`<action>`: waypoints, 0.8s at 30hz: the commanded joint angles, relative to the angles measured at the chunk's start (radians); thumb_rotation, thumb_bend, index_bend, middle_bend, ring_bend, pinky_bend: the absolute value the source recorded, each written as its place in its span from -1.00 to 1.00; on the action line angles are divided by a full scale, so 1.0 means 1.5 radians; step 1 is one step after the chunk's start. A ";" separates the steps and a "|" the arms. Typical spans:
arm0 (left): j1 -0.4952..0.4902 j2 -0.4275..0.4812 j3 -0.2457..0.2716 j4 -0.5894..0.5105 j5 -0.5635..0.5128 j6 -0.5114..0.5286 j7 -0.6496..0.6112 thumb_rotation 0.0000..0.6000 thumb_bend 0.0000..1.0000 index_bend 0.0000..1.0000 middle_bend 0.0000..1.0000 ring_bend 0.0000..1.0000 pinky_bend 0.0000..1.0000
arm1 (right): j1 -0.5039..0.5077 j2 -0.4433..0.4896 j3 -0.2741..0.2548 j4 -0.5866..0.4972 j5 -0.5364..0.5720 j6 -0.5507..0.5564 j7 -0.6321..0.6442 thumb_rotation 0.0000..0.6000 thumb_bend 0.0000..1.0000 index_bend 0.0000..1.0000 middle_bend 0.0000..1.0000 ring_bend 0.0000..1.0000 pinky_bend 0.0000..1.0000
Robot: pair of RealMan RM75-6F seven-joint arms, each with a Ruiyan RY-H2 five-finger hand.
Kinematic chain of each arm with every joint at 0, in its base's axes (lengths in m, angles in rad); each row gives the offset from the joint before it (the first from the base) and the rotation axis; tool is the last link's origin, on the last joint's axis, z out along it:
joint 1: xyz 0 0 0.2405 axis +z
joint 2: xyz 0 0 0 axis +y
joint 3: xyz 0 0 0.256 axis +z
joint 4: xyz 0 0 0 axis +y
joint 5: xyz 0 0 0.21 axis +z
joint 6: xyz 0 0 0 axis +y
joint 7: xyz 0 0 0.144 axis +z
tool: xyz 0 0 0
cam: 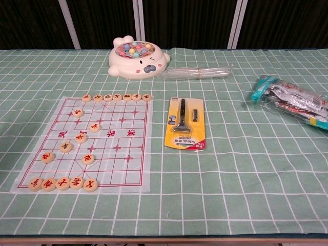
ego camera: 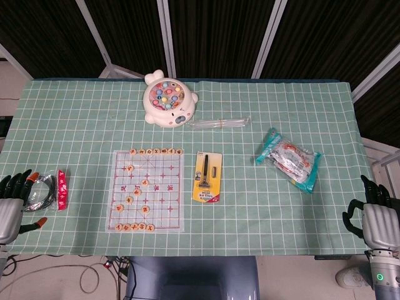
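At the near edge of the surface (ego camera: 262, 212), the left hand (ego camera: 9, 206) is seen low at the left corner. Its dark fingers (ego camera: 17, 182) are spread and nothing is held in them. Their tips lie just beside a coiled bundle (ego camera: 39, 190), though contact cannot be confirmed. A red sachet (ego camera: 61, 189) lies flat along the right side of that bundle, touching it or nearly so. The right hand (ego camera: 375, 215) is seen at the opposite near corner, loosely spread and empty, well apart from every object. Neither hand appears in the chest view.

No grasp is judged to have been made, and the work appears to be at its opening, with the left hand poised by the bundle. For a pick-up there, the fingers would need to be brought over the coil and closed without the sachet being dragged along.

Further in, a chess board sheet (ego camera: 164, 187) is laid flat, with a row of round pieces (ego camera: 134, 227) along its near edge. A yellow razor pack (ego camera: 207, 177) lies just to its right, and a snack packet (ego camera: 289, 160) lies further right. At the far side a white fishing toy (ego camera: 167, 98) is set, with a clear plastic sleeve (ego camera: 219, 122) beside it.
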 commanded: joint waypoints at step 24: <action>-0.005 0.008 0.002 -0.015 -0.019 -0.022 0.015 1.00 -1.00 -1.00 -1.00 -1.00 -1.00 | 0.000 0.009 -0.004 -0.012 0.006 -0.012 0.006 1.00 -0.16 -1.00 -1.00 -1.00 -1.00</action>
